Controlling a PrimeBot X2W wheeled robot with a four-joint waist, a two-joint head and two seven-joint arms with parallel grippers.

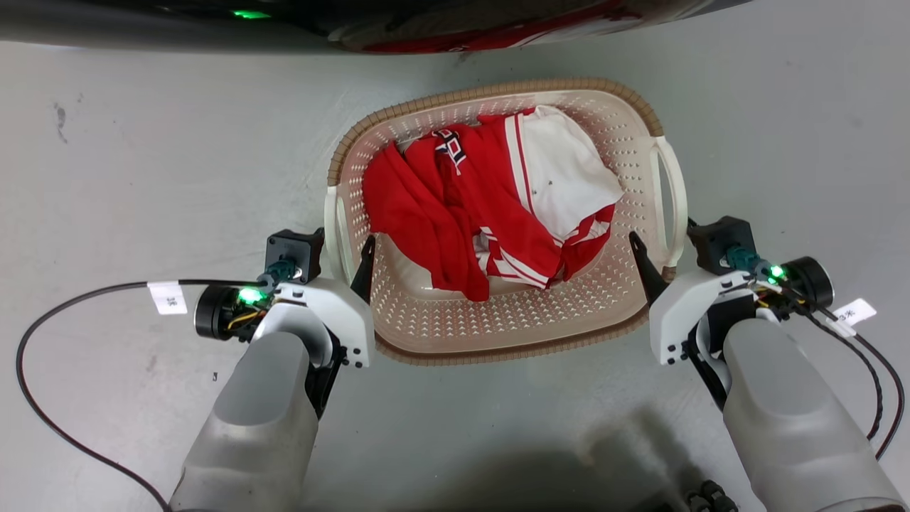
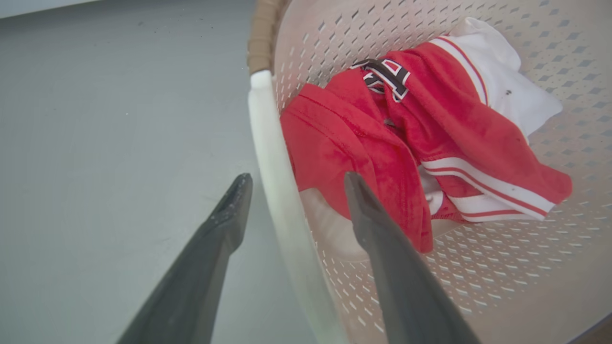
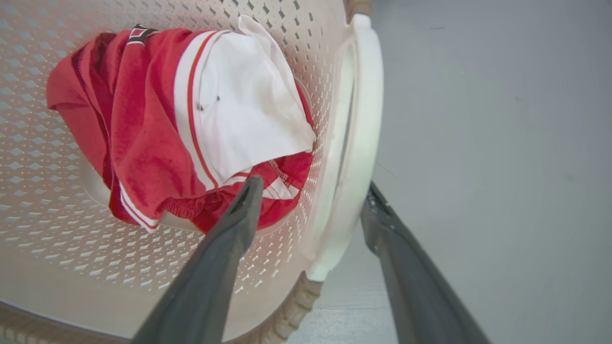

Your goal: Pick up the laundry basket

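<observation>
- The laundry basket (image 1: 498,353) sits on the grey floor (image 1: 142,178) between the two arms, with a short side toward each one.
- The left gripper (image 1: 348,245) straddles the basket's left handle (image 1: 333,227). Its fingers are apart, one outside over the floor and one inside the basket.
- In the left wrist view the white handle (image 2: 270,157) runs up between the fingers of the left gripper (image 2: 297,177). There is a clear gap on the outer side, and the inner finger lies over the red cloth.
- The right gripper (image 1: 661,242) straddles the right handle (image 1: 675,199) the same way, with its fingers spread and not clamped.
- In the right wrist view the right gripper (image 3: 314,185) has its inner finger inside the basket. Its outer finger is just beside the handle (image 3: 368,119) — I cannot tell whether they touch.
- The basket holds a heap of clothes (image 1: 498,213), red with white stripes on the left and a white part toward the right handle. I cannot tell whether it is one piece or more.
- By count there is one basket with two loop handles, and two grippers with two dark fingers each.
- A black cable (image 1: 28,341) loops over the floor by the left arm.
</observation>
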